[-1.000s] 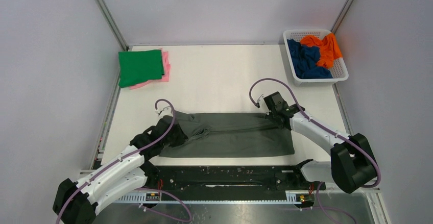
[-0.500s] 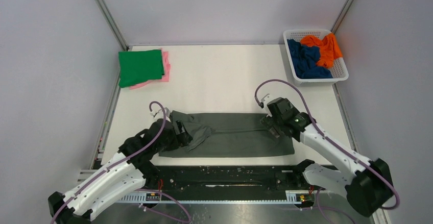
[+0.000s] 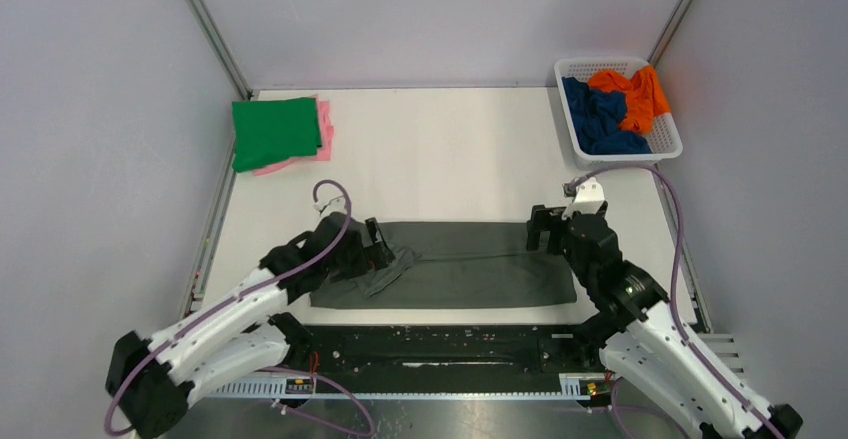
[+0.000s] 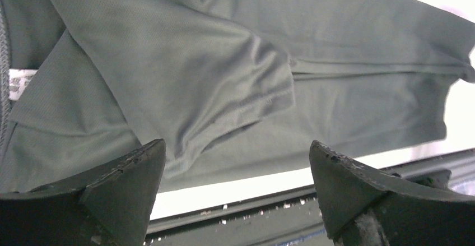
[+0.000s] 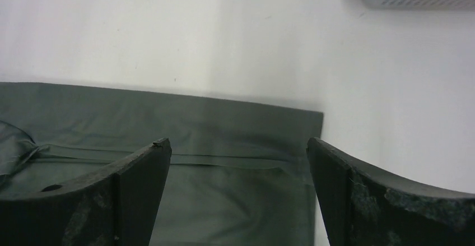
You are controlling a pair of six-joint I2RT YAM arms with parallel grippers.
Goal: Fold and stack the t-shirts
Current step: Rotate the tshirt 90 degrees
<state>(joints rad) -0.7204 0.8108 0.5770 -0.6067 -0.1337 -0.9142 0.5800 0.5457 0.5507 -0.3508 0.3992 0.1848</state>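
Left jaws: wide apart, holding nothing. They hang just over the left end of the dark grey t-shirt (image 3: 470, 269).
Right jaws: wide apart too, holding nothing. They hang over the right end of the same shirt.
Dark grey t-shirt (image 4: 224, 61): it lies flat on the worktop (image 3: 450, 159), close to the arms and between them. It is a long band going from left to right. One sleeve flops across it at the left end and looks a bit crumpled.
How far this shirt is: I think it is about half folded. It is long and thin now, but it is not yet a small square like the ones on the pile.
Green t-shirt (image 3: 275, 129): a neat folded square in the far left corner. It sits on top of the pile.
Pink t-shirt (image 3: 326, 127): right under the green one. Only its edges peek out. It looks folded too.
Pile so far: two shirts out of five look done.
Basket (image 3: 620, 61): white, in the far right corner.
Navy blue t-shirt (image 3: 598, 119): bunched up in the basket, not folded.
Orange t-shirt (image 3: 640, 94): bunched up in the basket too, touching the navy one.
Still to do: fold the grey shirt small and put it on the pile. Then take out, fold and stack the navy and orange ones. I think more than half of the job is left.
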